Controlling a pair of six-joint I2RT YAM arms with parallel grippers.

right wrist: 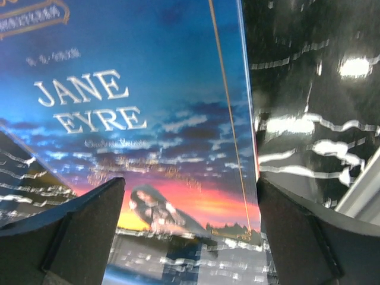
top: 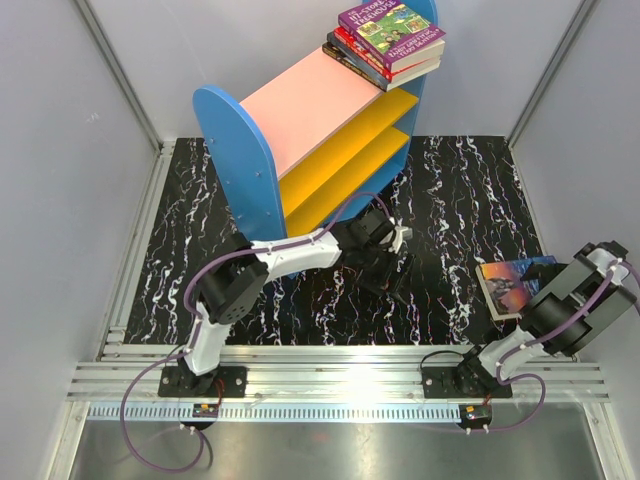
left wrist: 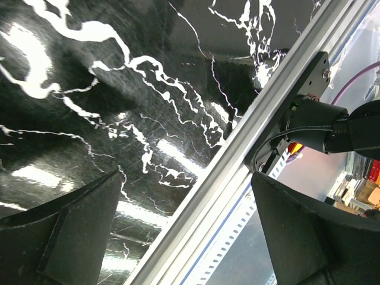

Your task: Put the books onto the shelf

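A: One book [top: 512, 283], "Jane Eyre", lies flat on the table [top: 450, 200], front right, well apart from the shelf [top: 310, 130]. Other books [top: 388, 42] are stacked on its pink top, three or maybe four.
B: Step?
A: Pick-up. Right gripper [right wrist: 190, 237] is spread wide over the cover; contact unclear, blurry. Left gripper [left wrist: 184, 237] is spread too, empty, by the near rail [left wrist: 237, 160].
B: Next?
A: Probably lower, close across the width, lift, carry to the shelf.

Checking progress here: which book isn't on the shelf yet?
The blue Jane Eyre, lying flat on the table at the right; the others sit stacked on the shelf.
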